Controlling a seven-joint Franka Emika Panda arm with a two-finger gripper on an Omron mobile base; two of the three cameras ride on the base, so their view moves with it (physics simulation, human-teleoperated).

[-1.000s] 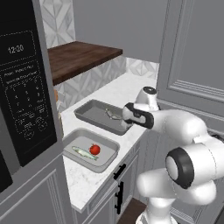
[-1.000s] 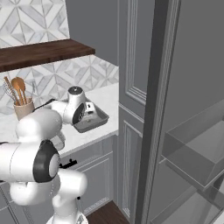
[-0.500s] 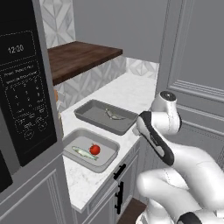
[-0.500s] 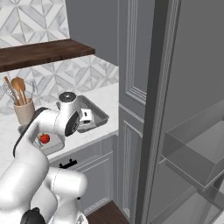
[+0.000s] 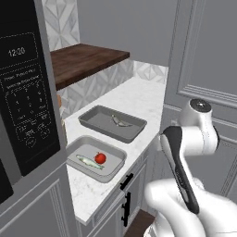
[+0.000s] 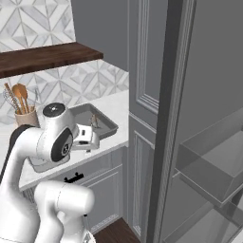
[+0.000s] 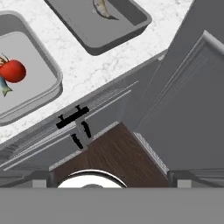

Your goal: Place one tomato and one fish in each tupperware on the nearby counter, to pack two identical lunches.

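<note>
near tray [image 5: 113, 165]: tomato [image 5: 100, 158] + fish [image 5: 88, 161] packed | far tray [image 5: 95, 120], centre frame: fish [image 5: 121, 122], needs tomato | gripper [image 6: 88, 137]: jaws apart, empty, off counter [image 5: 139, 95]

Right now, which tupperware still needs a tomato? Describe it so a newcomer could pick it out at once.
Start at the white marble counter under the dark wooden shelf. Two grey trays sit there side by side. The one you want is the farther tupperware, away from the microwave: it holds just a small fish, while its neighbour has a fish and a red tomato.
</note>
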